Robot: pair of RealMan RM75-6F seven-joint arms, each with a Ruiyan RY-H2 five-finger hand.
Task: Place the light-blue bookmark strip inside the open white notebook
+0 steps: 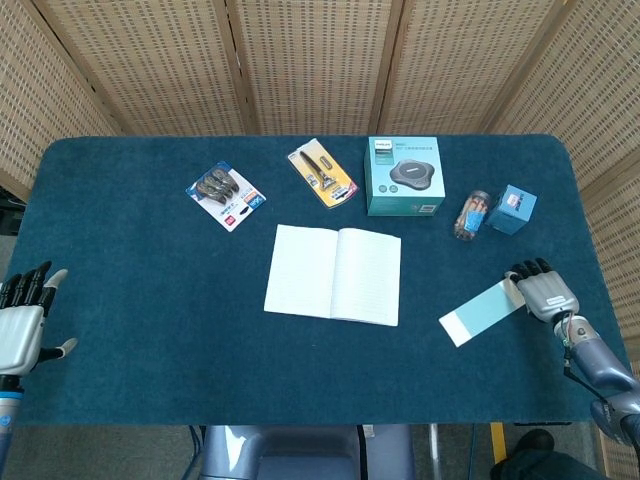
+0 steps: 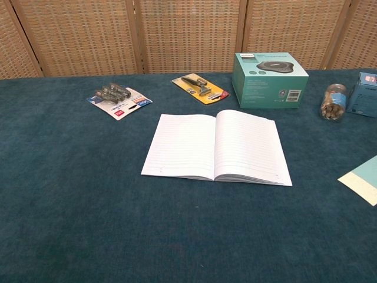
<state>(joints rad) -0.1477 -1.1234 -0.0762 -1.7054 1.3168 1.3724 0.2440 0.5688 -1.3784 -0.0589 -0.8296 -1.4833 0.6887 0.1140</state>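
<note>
The open white notebook (image 1: 334,274) lies flat in the middle of the dark teal table; the chest view shows its lined pages (image 2: 217,146). To its right, apart from it, the light-blue bookmark strip (image 1: 480,313) lies slanted on the cloth, and only its near end (image 2: 362,180) shows at the right edge of the chest view. My right hand (image 1: 542,290) has its fingers curled over the strip's far right end and holds it. My left hand (image 1: 22,322) hovers at the table's left front corner, fingers apart and holding nothing.
Along the back stand a teal product box (image 1: 403,177), a small jar (image 1: 471,214) and a little blue box (image 1: 512,209). A yellow razor pack (image 1: 322,173) and a white blister pack (image 1: 226,195) lie behind the notebook. Wicker screens close off the rear.
</note>
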